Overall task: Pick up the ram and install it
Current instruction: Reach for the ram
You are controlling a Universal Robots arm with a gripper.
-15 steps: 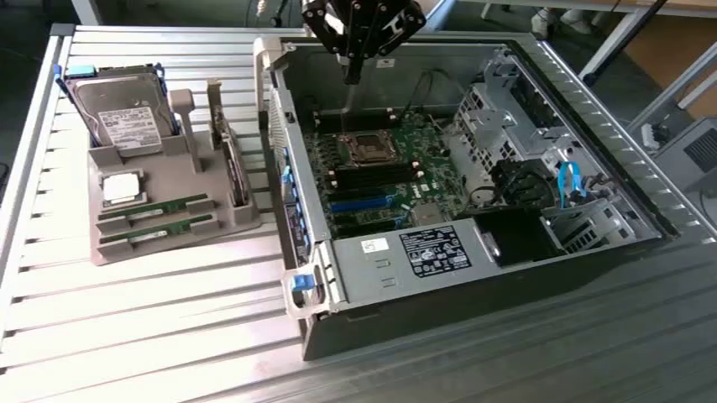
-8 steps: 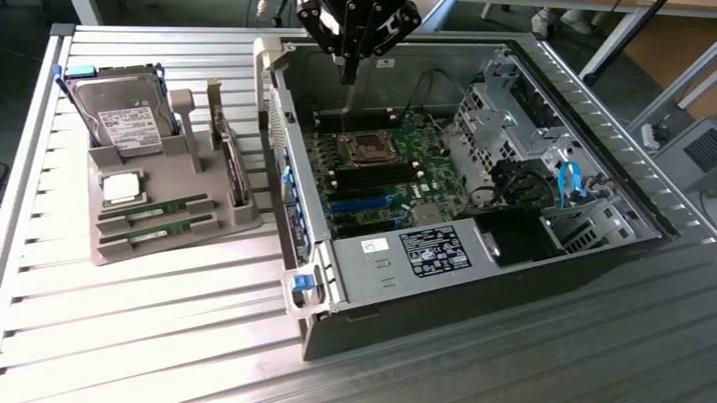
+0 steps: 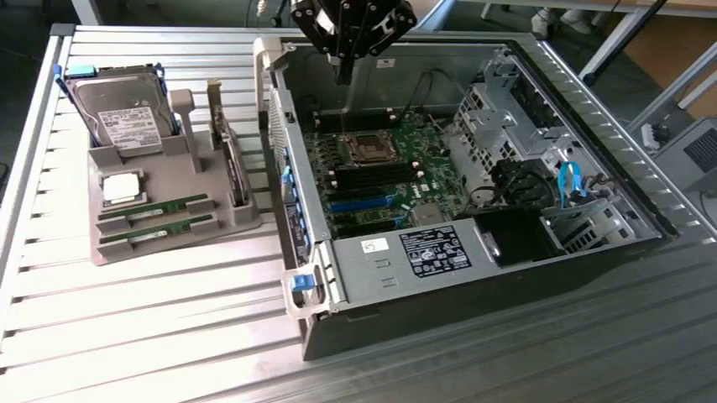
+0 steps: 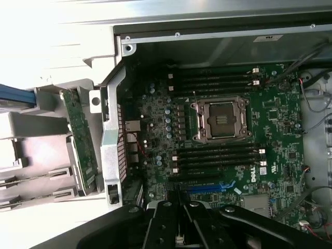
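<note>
Two green ram sticks lie side by side in slots of a grey holder tray, on the exterior view's left, outside the computer case. My gripper hangs above the back of the open case, well away from the sticks. Its black fingers are drawn together and hold nothing. Below them lies the green motherboard with its empty processor socket. Black memory slots run on both sides of the socket, and all look empty.
The holder tray also carries a hard drive, a square silver processor and an upright green card. Inside the case are a power supply, a blue cable and a drive cage. The case walls stand around the board.
</note>
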